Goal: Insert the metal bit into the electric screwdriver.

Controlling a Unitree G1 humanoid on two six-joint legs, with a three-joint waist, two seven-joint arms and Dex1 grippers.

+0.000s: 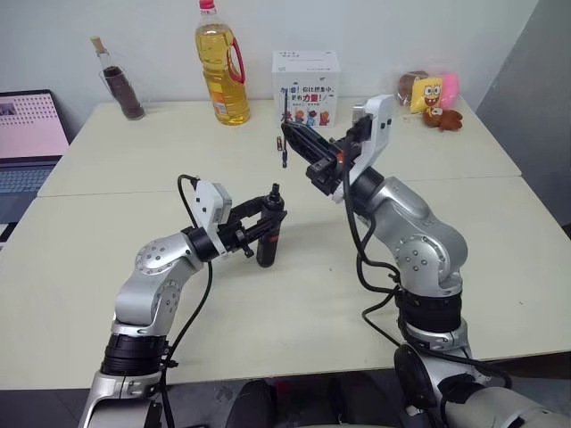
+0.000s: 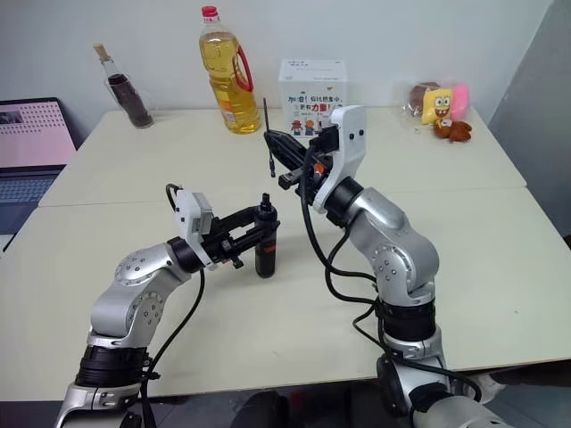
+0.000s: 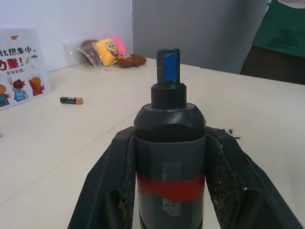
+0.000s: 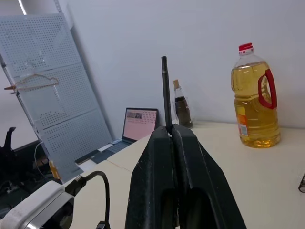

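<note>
The electric screwdriver (image 1: 268,236) is black with a red band and stands upright just above the table. My left gripper (image 1: 265,228) is shut on its body, and in the left wrist view both fingers (image 3: 112,186) clamp the screwdriver (image 3: 169,157) at the red band, its narrow tip pointing up. My right gripper (image 2: 273,140) is shut on the metal bit (image 2: 267,134), a thin grey rod held roughly upright. The rod's lower end hangs a little above the screwdriver's tip and apart from it. In the right wrist view the bit (image 4: 165,90) sticks out past the closed fingers (image 4: 157,162).
At the table's far side stand a yellow oil bottle (image 1: 223,71), a dark corked bottle (image 1: 120,85), a white printed box (image 1: 306,85) and plush toys (image 1: 433,98). A laptop (image 1: 27,134) sits at the far left. A small battery (image 3: 71,100) lies near the box.
</note>
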